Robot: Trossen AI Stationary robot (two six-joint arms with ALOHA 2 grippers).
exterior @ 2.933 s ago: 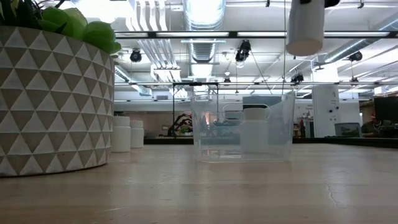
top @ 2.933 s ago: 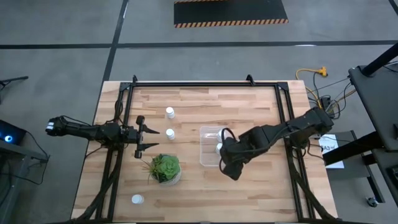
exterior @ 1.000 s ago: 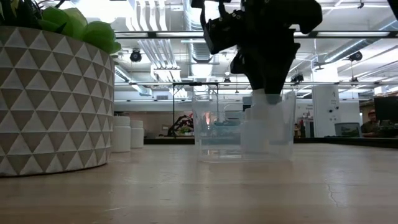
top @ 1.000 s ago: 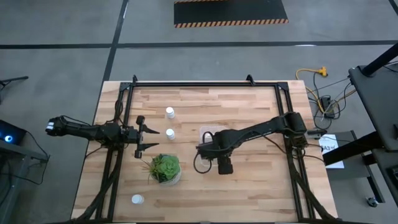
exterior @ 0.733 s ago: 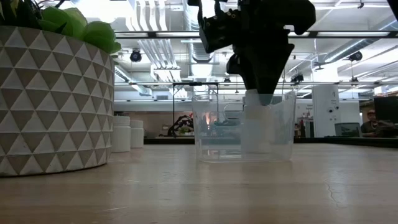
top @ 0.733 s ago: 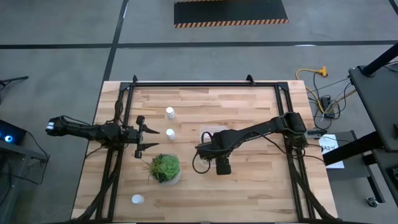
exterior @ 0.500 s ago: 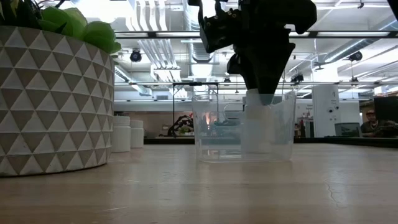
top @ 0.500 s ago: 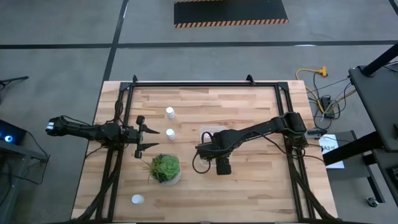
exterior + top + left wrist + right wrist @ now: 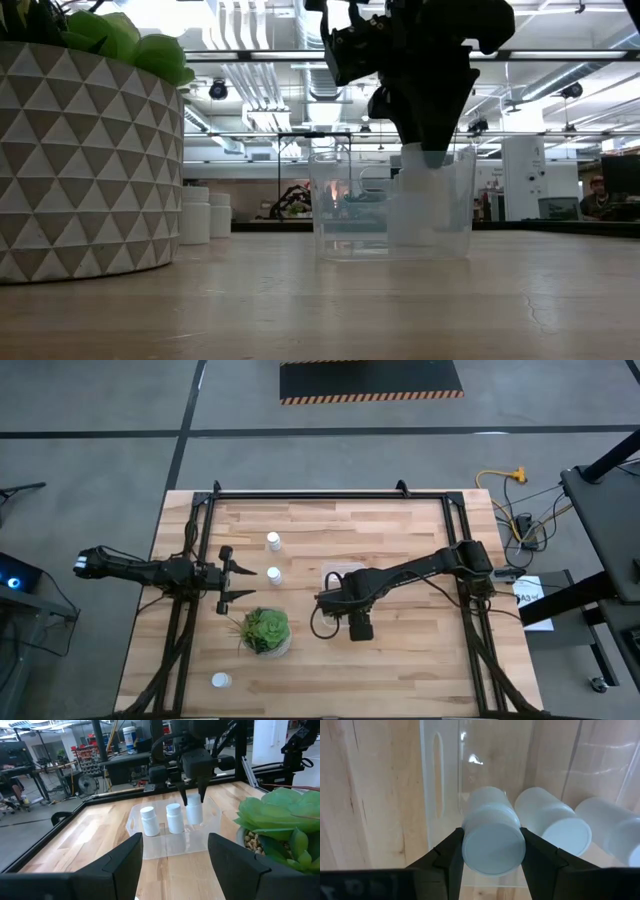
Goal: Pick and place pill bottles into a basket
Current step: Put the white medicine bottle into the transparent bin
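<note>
My right gripper (image 9: 492, 851) pinches a bottle (image 9: 492, 837) by its cap, holding it inside the basket (image 9: 150, 847) at table centre — two more bottles (image 9: 175, 818) stand in there beside it. My left gripper (image 9: 228, 573) waits at nine o'clock, fingers spread. Two bottles (image 9: 273, 541) stand free at about eleven o'clock, another (image 9: 221, 680) at seven, past the plant (image 9: 264, 630).
</note>
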